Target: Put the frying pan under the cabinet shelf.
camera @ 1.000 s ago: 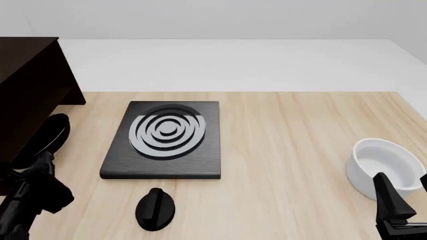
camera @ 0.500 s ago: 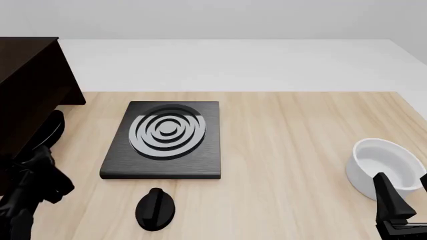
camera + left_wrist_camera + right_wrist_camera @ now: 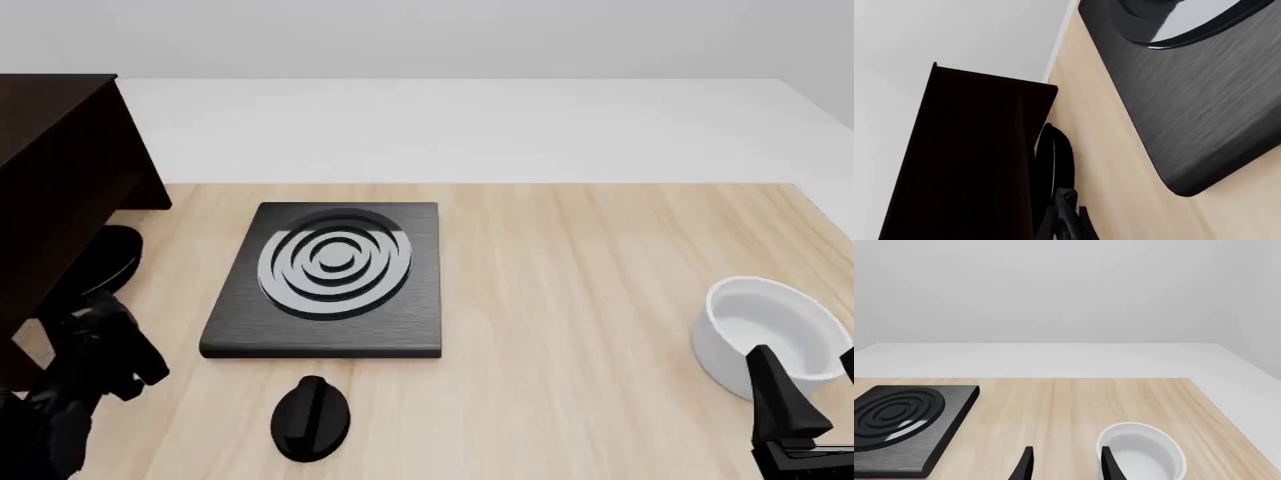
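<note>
While the frying pan [image 3: 96,268] sits at the far left of the table, tucked part way in beside the dark side panel of the cabinet shelf [image 3: 60,170], the step in hand looks like seating it fully beneath the board and letting go cleanly. The left gripper [image 3: 110,345] is just near of the pan, its fingers [image 3: 1066,225] showing in the left wrist view close together around what may be the thin handle, but whether they grip it or merely flank it I cannot tell. To do this well, I judge the arm should push or carry the pan straight toward the far left, keeping it flat and low so its rim clears the panel edge, then release only once it rests on the table [image 3: 601,270]. Nearby on the right lies the square stove plate [image 3: 327,280], close enough that a wide swing could clip it, and the small black knob [image 3: 310,417] lies near of it. Well apart at the right, the white bowl [image 3: 767,335] stands by the right gripper [image 3: 1064,465], whose fingers are spread and hold nothing.
</note>
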Robot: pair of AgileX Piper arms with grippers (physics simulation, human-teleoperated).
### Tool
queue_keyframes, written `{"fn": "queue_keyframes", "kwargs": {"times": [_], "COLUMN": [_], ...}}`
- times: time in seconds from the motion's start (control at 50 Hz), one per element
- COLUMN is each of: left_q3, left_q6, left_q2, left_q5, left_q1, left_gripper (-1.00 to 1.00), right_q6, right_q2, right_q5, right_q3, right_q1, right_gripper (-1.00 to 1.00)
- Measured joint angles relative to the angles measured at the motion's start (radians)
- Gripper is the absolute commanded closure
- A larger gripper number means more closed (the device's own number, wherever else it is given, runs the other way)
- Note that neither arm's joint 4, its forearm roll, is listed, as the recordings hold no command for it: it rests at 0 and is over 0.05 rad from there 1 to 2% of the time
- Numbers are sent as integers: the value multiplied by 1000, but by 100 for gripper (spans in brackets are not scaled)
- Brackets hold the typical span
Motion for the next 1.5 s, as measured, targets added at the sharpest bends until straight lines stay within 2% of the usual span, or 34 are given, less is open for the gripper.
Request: {"fn": "queue_keyframes", "kwargs": {"times": [0.12, 0.14, 0.36, 0.98, 1.26, 1.5], "left_q3": [-20, -22, -22, 61, 152, 221], "left_q6": [14, 15, 34, 137, 134, 115], "left_q2": [32, 36, 92, 42, -72, -258], "left_q5": [0, 0, 0, 15, 75, 201], "left_q1": [-6, -8, -19, -70, -100, -138], "left_gripper": [100, -100, -100, -100, -100, -100], "right_q6": [0, 0, 0, 0, 0, 0], "right_q2": [0, 0, 0, 0, 0, 0], "right_q5": [0, 0, 0, 0, 0, 0], "right_q3": [0, 0, 0, 0, 0, 0], "right_q1": [0, 0, 0, 0, 0, 0], "right_gripper": [-100, -100, -100, -100, -100, -100]}}
